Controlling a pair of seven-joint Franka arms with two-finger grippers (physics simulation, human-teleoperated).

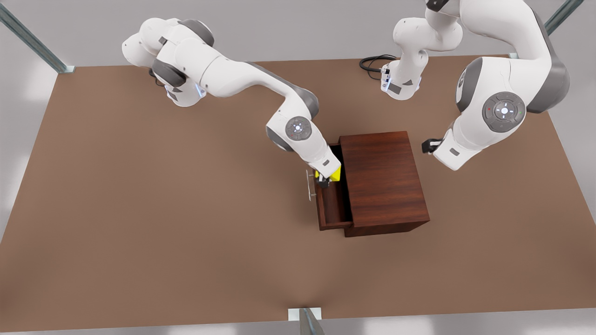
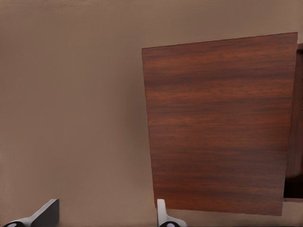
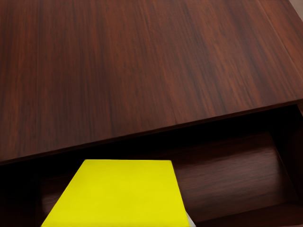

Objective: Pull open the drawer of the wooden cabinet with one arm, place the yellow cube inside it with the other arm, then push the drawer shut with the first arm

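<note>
The drawer (image 1: 331, 204) stands pulled out of the wooden cabinet (image 1: 384, 179) toward the front view's left, with its thin silver handle (image 1: 308, 184) at the outer end, so the opening step appears complete. The right gripper (image 1: 324, 179) is lowered over the open drawer with its jaws clamped on the yellow cube (image 1: 334, 173); in the right wrist view the yellow cube (image 3: 118, 194) sits just in front of the camera, above the drawer's dark interior (image 3: 236, 175) and beside the cabinet's top edge. Whether the cube already touches the drawer floor cannot be told. The placing step is therefore judged to be under way and not finished: the cube must yet be released and the arm lifted clear of the drawer. Farther off, on the front view's right, the left gripper (image 1: 430, 145) waits above the brown worktop (image 1: 139, 209) beside the cabinet's far side; its fingertips (image 2: 47, 213) stand apart and hold nothing, and the left wrist view looks down on the cabinet top (image 2: 218, 123). Pushing the drawer shut remains to be done.
</note>
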